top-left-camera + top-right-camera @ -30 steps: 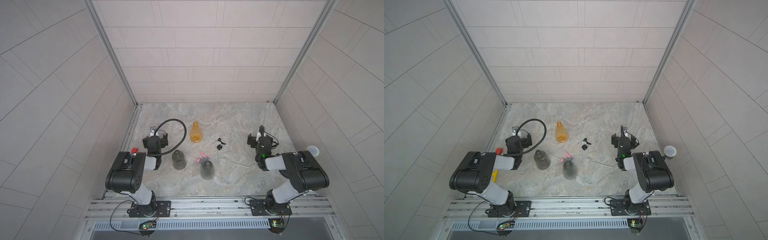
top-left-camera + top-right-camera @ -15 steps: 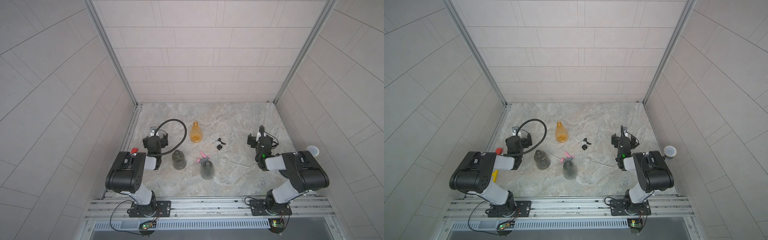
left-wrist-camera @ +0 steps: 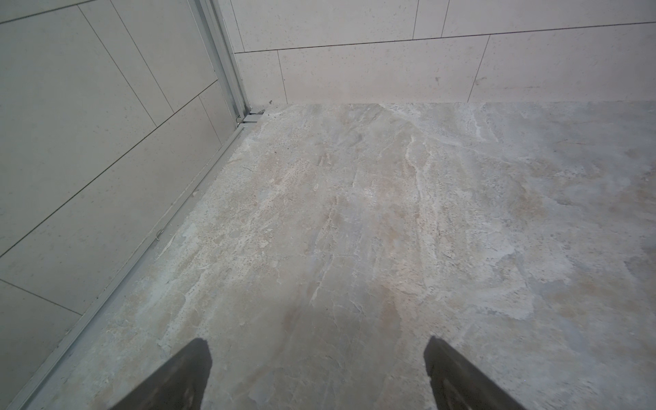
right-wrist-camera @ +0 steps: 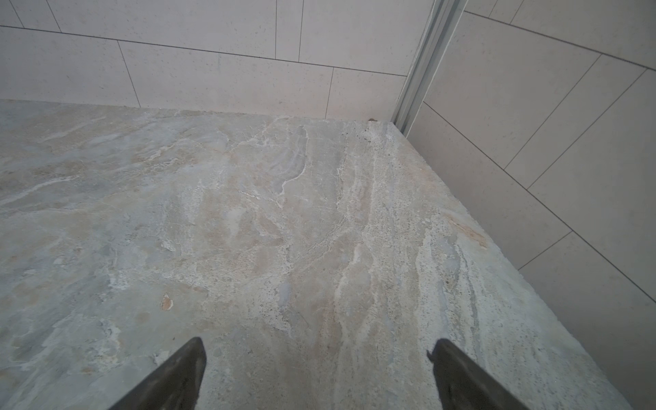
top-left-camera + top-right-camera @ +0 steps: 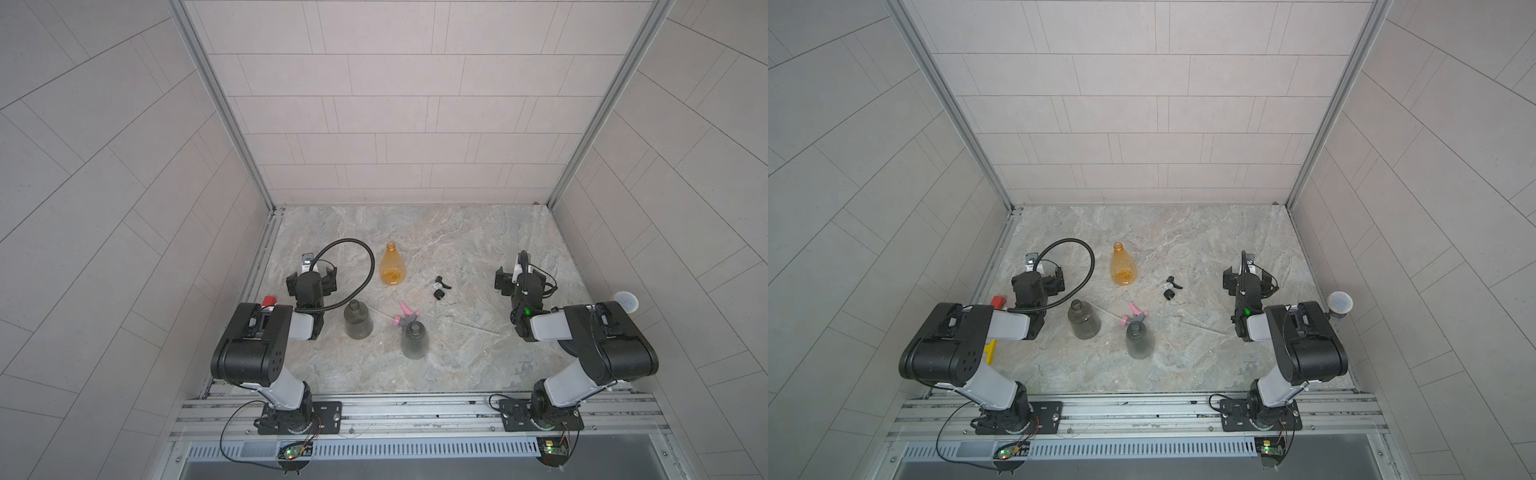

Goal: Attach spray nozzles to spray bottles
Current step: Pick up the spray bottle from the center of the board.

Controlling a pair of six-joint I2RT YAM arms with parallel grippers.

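Three spray bottles stand upright and uncapped in both top views: an orange one (image 5: 392, 270) (image 5: 1123, 270) at the back and two smoky grey ones (image 5: 357, 320) (image 5: 413, 340) nearer the front. A pink-and-grey spray nozzle (image 5: 405, 318) (image 5: 1133, 314) lies between the grey bottles. A black-and-white nozzle (image 5: 440, 289) (image 5: 1170, 288) lies right of the orange bottle. My left gripper (image 5: 311, 274) (image 3: 316, 346) is open over bare table, left of the bottles. My right gripper (image 5: 519, 276) (image 4: 317, 346) is open over bare table at the right.
A red block (image 5: 270, 300) sits by the left arm, with a yellow piece (image 5: 991, 351) near it. A black cable (image 5: 365, 257) loops from the left wrist towards the orange bottle. A thin pale tube (image 5: 478, 328) lies on the stone table. Tiled walls close three sides.
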